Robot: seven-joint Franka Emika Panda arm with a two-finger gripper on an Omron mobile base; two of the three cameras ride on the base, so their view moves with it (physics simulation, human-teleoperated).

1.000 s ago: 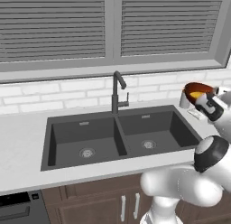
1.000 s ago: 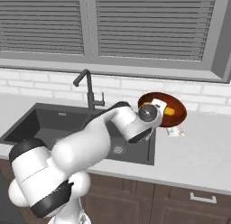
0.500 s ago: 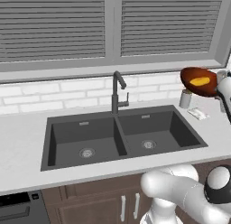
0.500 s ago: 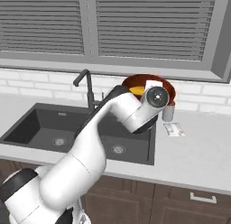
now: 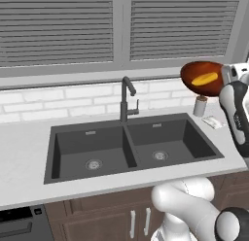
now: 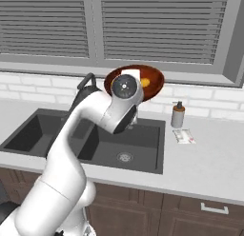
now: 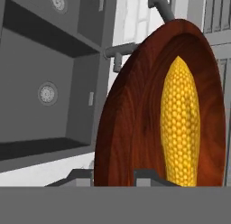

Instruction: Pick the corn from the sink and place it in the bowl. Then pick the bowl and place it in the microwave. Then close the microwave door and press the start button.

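We've got the gripper [image 7: 115,175] clamped on the bowl [image 5: 202,78] rim, one finger either side of the edge in the hand view. Bowl's lifted well above the table [image 5: 24,143], in front of the window blinds [image 5: 58,26] at the far right of the left base view, near the frame edge. Corn [image 5: 204,78] lies inside the bowl, lengthwise along the floor, and it isn't spilling. From the right base view the bowl [image 6: 136,80] sits behind the wrist, w/ a bit of corn [image 6: 145,82] peeking past it. Sink [image 5: 131,145] is below and left, both basins bare, faucet [image 5: 127,99] standing at the back between them, well apart from the bowl. On the table right of the sink: soap bottle [image 6: 177,115] and a small flat sponge-like item [image 6: 183,135], both under the bowl's height. Free air all round the bowl; nearest edge is the window sill [image 5: 97,76] behind it.
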